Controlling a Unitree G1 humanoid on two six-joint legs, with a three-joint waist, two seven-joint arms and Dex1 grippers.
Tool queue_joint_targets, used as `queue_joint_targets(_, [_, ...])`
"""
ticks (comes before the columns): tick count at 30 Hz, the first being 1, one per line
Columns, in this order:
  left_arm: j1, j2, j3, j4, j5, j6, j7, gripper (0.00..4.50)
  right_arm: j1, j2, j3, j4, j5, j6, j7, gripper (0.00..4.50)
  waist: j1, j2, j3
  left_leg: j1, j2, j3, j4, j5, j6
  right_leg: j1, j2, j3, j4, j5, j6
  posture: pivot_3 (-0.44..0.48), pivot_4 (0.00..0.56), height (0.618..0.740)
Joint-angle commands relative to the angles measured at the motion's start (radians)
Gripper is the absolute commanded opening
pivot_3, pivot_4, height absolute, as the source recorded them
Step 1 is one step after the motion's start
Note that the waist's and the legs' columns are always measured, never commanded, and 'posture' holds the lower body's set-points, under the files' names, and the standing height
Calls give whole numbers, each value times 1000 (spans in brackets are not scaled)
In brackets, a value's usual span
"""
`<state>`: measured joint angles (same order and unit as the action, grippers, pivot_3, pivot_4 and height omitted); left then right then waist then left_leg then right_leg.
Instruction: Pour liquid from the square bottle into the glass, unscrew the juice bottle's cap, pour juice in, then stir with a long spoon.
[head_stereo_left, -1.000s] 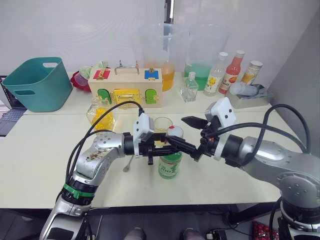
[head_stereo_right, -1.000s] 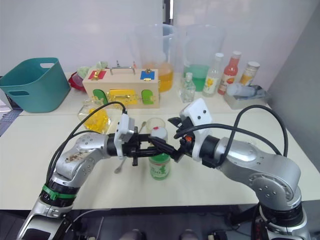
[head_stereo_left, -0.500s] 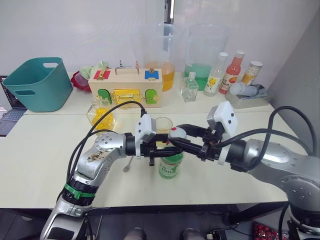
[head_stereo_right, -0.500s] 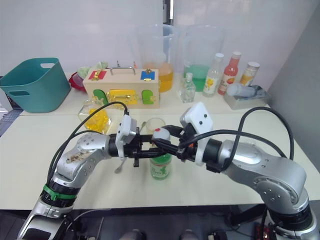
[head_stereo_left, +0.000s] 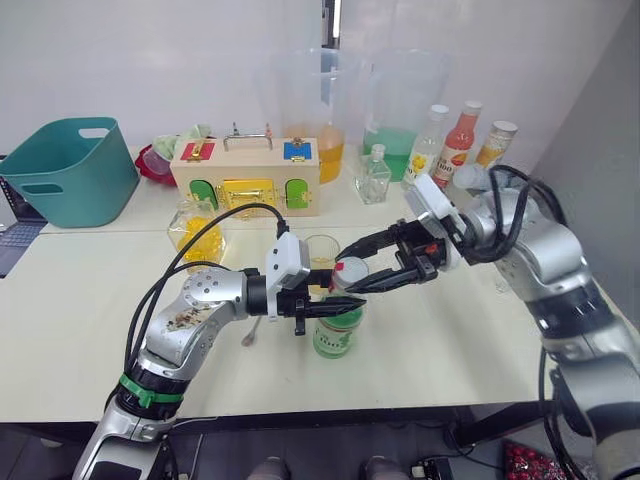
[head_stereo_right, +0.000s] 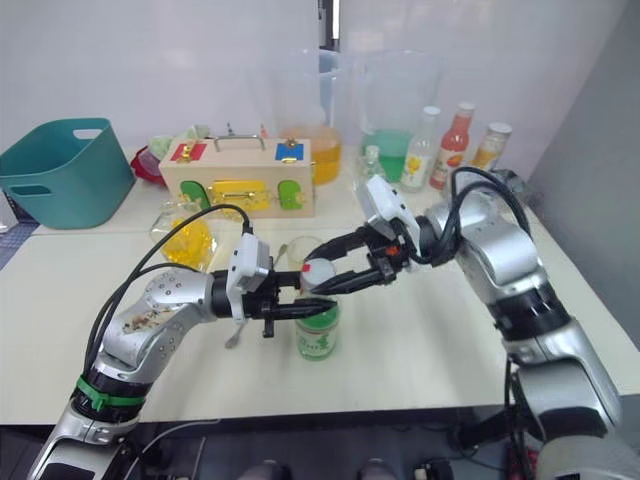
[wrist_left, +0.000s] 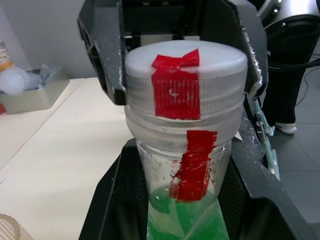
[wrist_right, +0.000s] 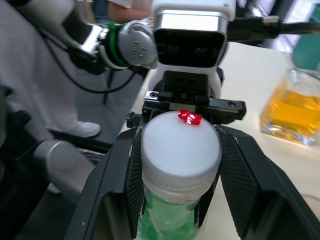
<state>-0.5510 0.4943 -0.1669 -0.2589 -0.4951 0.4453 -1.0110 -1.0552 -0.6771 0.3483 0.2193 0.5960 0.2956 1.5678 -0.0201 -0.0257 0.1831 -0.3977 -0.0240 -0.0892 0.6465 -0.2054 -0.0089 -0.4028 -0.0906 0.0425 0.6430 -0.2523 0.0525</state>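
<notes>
The long spoon (head_stereo_left: 251, 330) — mostly hidden behind the left arm, apparently.

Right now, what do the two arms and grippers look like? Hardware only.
Both arms are silver-grey metal with black joint sections and loose black cables looping alongside. The left arm has a green band near its lower end. Each wrist carries a white box-shaped camera module. The left gripper and right gripper each have two black fingers.
</notes>
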Motion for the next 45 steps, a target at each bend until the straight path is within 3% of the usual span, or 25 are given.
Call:
queue_joint_targets(1, [8, 12, 18, -34, -2, 18, 18, 1398, -44, -4, 51, 107, -87, -94, 47, 1679, 0, 0, 0, 0, 0, 0, 0, 0, 0, 0, 0, 0, 1, 0, 0, 0, 150, 740])
queue_joint_targets(6, [16, 15, 22, -45, -5, 25, 30, 1398, -76, 9, 58, 136, -71, -84, 47, 1679, 0, 0, 0, 0, 0, 0, 0, 0, 0, -1, 0, 0, 2, 0, -1, 0, 150, 740])
queue_joint_targets(8, [20, 13, 21, -47, -6, 25, 34, 1398, -67, -6, 52, 92, -48, -25, 47, 2742, 0, 0, 0, 1, 0, 0, 0, 0, 0, -1, 0, 0, 2, 0, -1, 0, 150, 740])
queue_joint_targets(11, [15, 9, 18, -40, -6, 22, 37, 1398, -51, -6, -6, 47, -30, 21, 35, 3726, 2, 0, 0, 0, 0, 0, 0, 0, 0, -3, -1, 0, 3, 0, -1, 0, 150, 740])
queue_joint_targets(16, [15, 10, 18, -34, -9, 18, 35, 1398, -31, -30, -102, -52, 42, 172, 12, 3726, 5, 0, 0, -4, -1, 0, 0, 0, 0, -6, -1, 0, 3, 1, -1, 0, 150, 740])
queue_joint_targets(20, [19, 7, 17, -27, -8, 11, 34, 1398, 56, -61, -199, -210, 122, 328, -88, 3726, 9, 0, 0, -7, -1, -1, 0, 0, 0, -9, -2, 0, 4, 1, -1, 0, 150, 740])
queue_joint_targets(24, [14, -2, 13, -18, -5, 6, 35, 1398, 171, -59, -287, -393, 171, 431, -256, 3726, 8, 0, 0, -7, -1, 0, 0, 0, 0, -9, -2, 0, 4, 1, -1, 0, 150, 740])
queue_joint_targets(28, [7, -11, 8, -7, -3, 1, 29, 1398, 253, 29, -354, -504, 153, 462, -519, 3726, 7, 0, 0, -7, -1, 1, 0, 0, 0, -10, -2, 1, 4, 1, -1, 0, 150, 740])
queue_joint_targets(31, [-2, -19, 2, 7, 0, -4, 20, 1398, 298, 46, -384, -571, 166, 503, -611, 3726, 14, 0, 0, -7, -1, 0, 0, 0, 0, -9, -2, 1, 4, 1, -1, 0, 150, 740])
queue_joint_targets(45, [-16, -26, -3, 35, 15, -22, 1, 1398, 372, 9, -382, -672, 219, 563, -664, 3726, 16, 0, 0, -7, -2, 0, 1, 0, 0, -7, -2, 0, 3, 1, 0, 0, 150, 740])
